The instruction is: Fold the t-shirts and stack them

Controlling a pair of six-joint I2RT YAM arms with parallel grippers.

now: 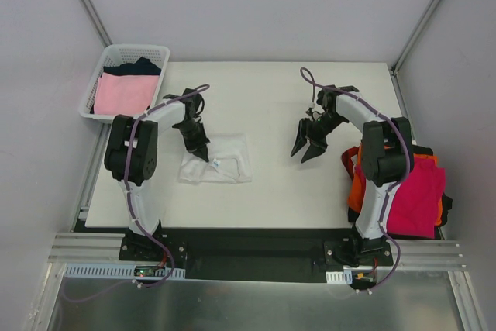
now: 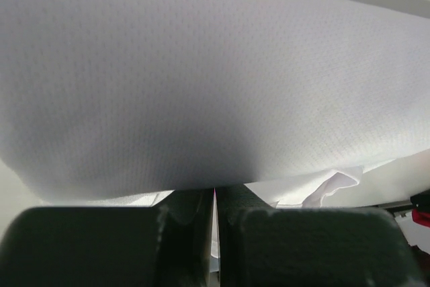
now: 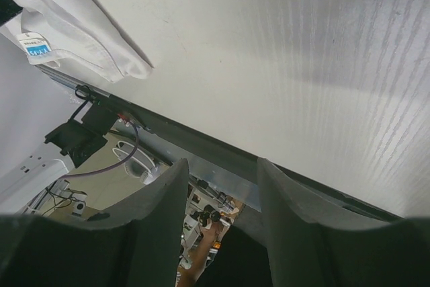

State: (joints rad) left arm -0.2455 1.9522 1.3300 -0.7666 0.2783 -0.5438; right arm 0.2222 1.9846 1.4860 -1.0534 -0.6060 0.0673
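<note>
Left hand (image 1: 200, 149): pressed together, pinching the white t-shirt (image 1: 219, 163) at its upper left part; in the left wrist view the 2 fingers (image 2: 185, 233) meet with only a sliver of white cloth between them.
White t-shirt: lies folded on the left half of the tabletop (image 1: 294, 184), just in front of the left arm; it fills most of the left wrist view as a draped sheet of fine knit cloth.
Label (image 3: 38, 46): small, blue and white, sewn at the shirt's neck; it shows in the right wrist view's upper left corner.
Right hand (image 1: 308, 147): spread, with nothing between its 2 fingers (image 3: 164, 199); it points down over bare tabletop, well apart from the white t-shirt.
Basket (image 1: 155, 53): white plastic lattice, at the tabletop's far left corner.
Pink t-shirt (image 1: 124, 94): lies flat inside the basket, towards its near side.
Dark t-shirt (image 1: 138, 66): bunched inside the basket, behind the pink one; I cannot tell whether it is navy or black.
Magenta-red t-shirt (image 1: 418, 191): on top of a pile at the tabletop's near right edge, partly hidden by the right arm.
Orange t-shirt (image 1: 356, 187): under the magenta-red one, showing at the pile's left rim.
</note>
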